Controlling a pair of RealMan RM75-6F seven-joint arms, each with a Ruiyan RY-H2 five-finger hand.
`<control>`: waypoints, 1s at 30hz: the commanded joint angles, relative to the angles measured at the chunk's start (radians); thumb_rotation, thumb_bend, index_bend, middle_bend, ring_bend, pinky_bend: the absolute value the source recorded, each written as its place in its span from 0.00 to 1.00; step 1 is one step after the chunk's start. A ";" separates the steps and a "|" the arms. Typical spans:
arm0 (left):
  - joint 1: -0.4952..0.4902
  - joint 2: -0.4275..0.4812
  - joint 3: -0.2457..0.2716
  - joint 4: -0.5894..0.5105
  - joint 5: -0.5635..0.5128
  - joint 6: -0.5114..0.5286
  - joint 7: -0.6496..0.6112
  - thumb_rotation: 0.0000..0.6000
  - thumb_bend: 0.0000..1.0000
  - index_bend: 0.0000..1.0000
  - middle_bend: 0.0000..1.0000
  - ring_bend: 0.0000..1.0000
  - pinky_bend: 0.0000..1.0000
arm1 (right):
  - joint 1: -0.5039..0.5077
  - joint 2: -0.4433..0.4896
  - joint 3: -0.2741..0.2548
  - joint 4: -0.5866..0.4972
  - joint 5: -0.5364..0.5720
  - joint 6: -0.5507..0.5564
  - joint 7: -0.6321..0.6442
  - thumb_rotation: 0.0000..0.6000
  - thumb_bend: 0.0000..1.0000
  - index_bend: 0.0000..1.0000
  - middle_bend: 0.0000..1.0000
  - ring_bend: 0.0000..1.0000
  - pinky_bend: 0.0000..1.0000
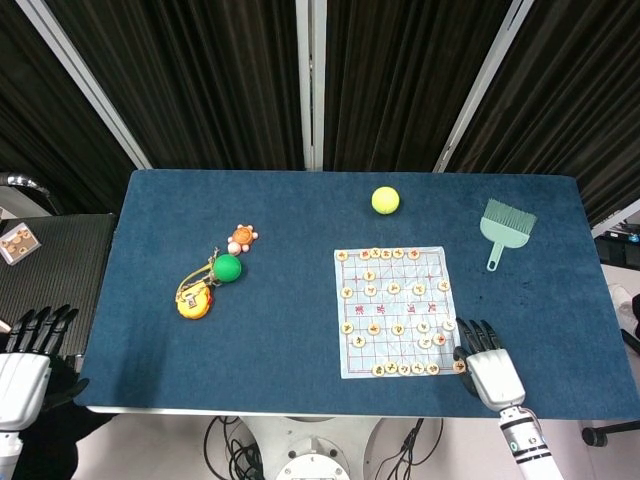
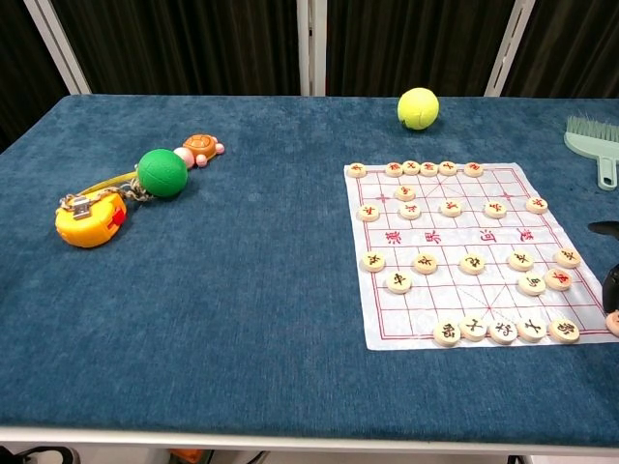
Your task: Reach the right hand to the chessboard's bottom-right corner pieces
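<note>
The white chessboard sheet lies right of the table's middle, with round wooden pieces on it. A row of pieces runs along its near edge to the bottom-right corner. My right hand rests at that corner with its fingers spread, its thumb against the corner piece. In the chest view only dark fingertips show at the right edge. My left hand hangs off the table's left side, fingers apart and empty.
A yellow tennis ball sits behind the board and a green hand brush to its right. A green ball, an orange turtle toy and a yellow toy lie at the left.
</note>
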 commanded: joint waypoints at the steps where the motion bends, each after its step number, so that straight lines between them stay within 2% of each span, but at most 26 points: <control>1: 0.001 0.000 0.000 0.001 0.000 0.001 -0.002 1.00 0.11 0.07 0.05 0.00 0.00 | 0.000 0.005 0.008 -0.006 0.002 0.010 0.008 1.00 0.27 0.53 0.00 0.00 0.00; 9: 0.000 -0.002 -0.002 0.005 0.000 0.000 -0.006 1.00 0.11 0.07 0.05 0.00 0.00 | 0.011 -0.008 0.034 0.009 0.028 0.005 0.001 1.00 0.27 0.53 0.00 0.00 0.00; 19: -0.003 0.005 -0.005 0.005 -0.003 -0.003 -0.007 1.00 0.11 0.07 0.05 0.00 0.00 | 0.029 -0.026 0.041 0.030 0.047 -0.024 -0.018 1.00 0.27 0.52 0.00 0.00 0.00; 30: -0.003 0.007 -0.005 0.004 -0.007 -0.009 -0.005 1.00 0.11 0.07 0.05 0.00 0.00 | 0.040 -0.027 0.041 0.023 0.053 -0.030 -0.030 1.00 0.26 0.43 0.00 0.00 0.00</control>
